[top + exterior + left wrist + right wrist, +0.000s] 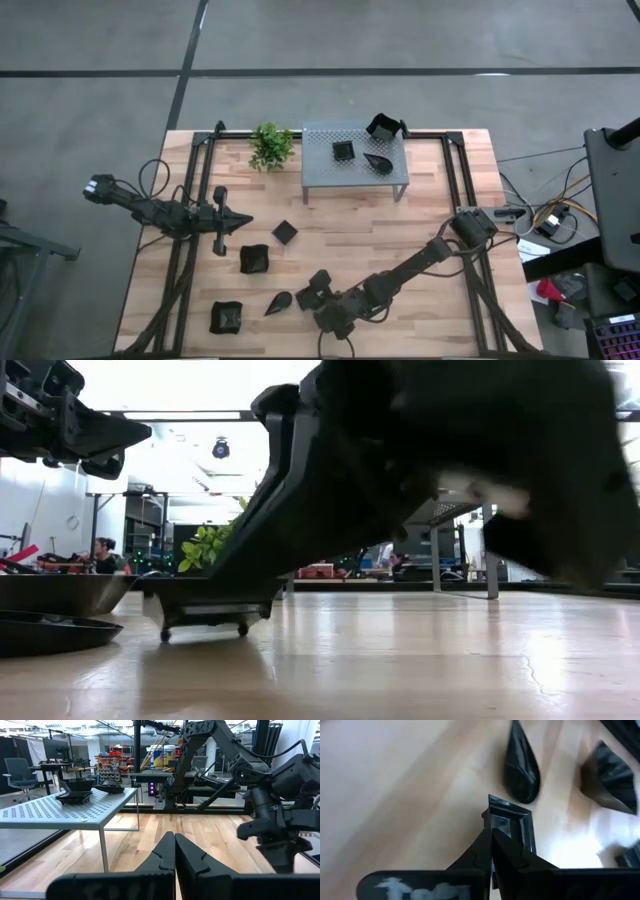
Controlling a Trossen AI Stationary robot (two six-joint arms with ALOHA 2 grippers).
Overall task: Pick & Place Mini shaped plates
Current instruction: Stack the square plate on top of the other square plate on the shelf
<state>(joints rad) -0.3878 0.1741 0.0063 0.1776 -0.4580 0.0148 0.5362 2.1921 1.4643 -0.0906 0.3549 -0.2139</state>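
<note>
On shelf [320, 176] 3 plates, 4 on table [400, 225]; right gripper [318, 290] clamps 1 square plate [512, 827].

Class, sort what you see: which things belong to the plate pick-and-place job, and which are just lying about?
Job: square plate, pinched by right pincer; teardrop plate beside it; deep square plate.
Lying about: green plant; grey shelf.

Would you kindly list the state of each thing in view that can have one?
Left gripper: shut, empty, held above the table's left side.
Right gripper: shut on a small square plate near the front edge.
Teardrop plate: lying loose on the table.
Shelf: standing, three plates on top.
</note>
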